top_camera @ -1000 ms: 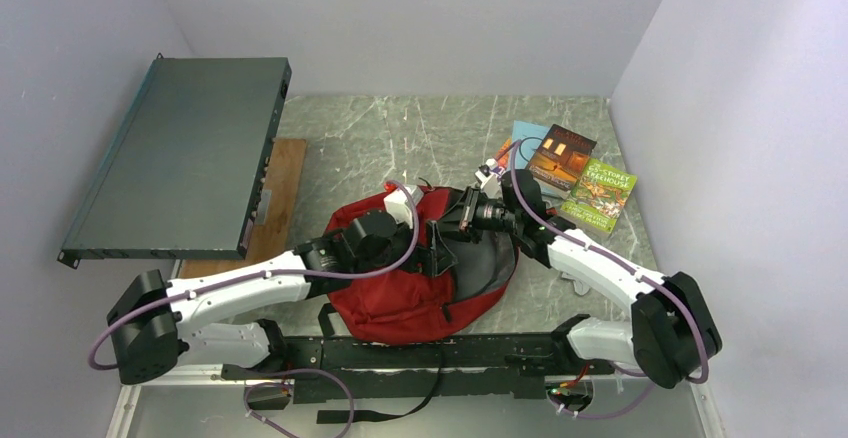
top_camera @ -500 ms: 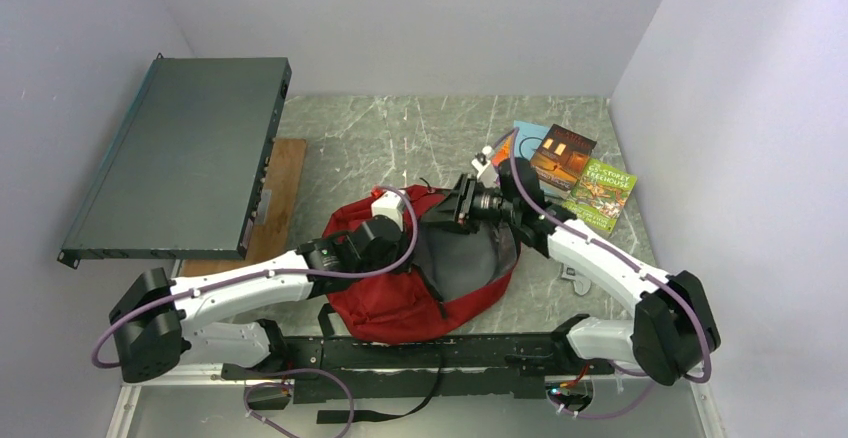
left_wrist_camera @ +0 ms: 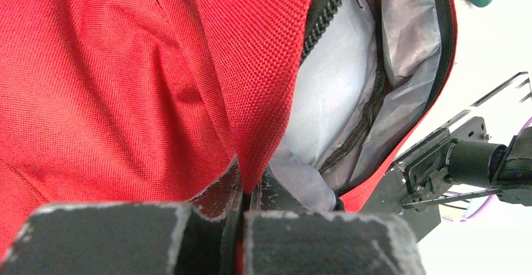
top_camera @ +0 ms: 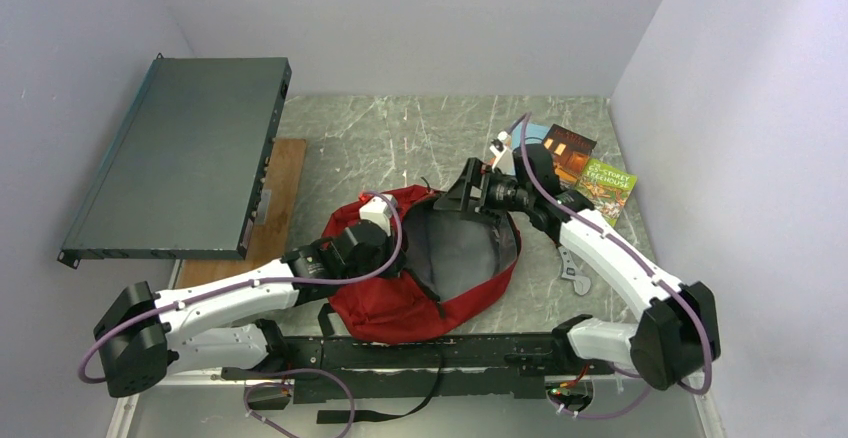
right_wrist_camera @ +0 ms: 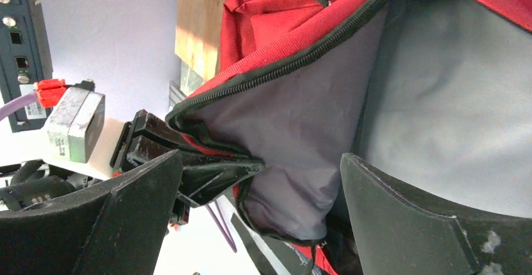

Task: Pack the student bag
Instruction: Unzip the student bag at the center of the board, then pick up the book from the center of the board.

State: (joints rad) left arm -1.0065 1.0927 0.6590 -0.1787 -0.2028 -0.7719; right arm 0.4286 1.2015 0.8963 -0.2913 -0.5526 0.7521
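Bag [top_camera: 400, 303]: mid-table, mouth open. Your left gripper [left_wrist_camera: 246, 190] pinches its left rim. Right gripper [right_wrist_camera: 260, 162], fingers spread, sits at the far rim; books [top_camera: 590, 173] lie just right, nearer that arm.

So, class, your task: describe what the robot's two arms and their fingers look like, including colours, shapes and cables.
The left arm and right arm match: smooth white shell links joined by chunky black joint housings. A thin purple cable loops along each arm. The fingers are flat black plates, scuffed whitish at their edges.
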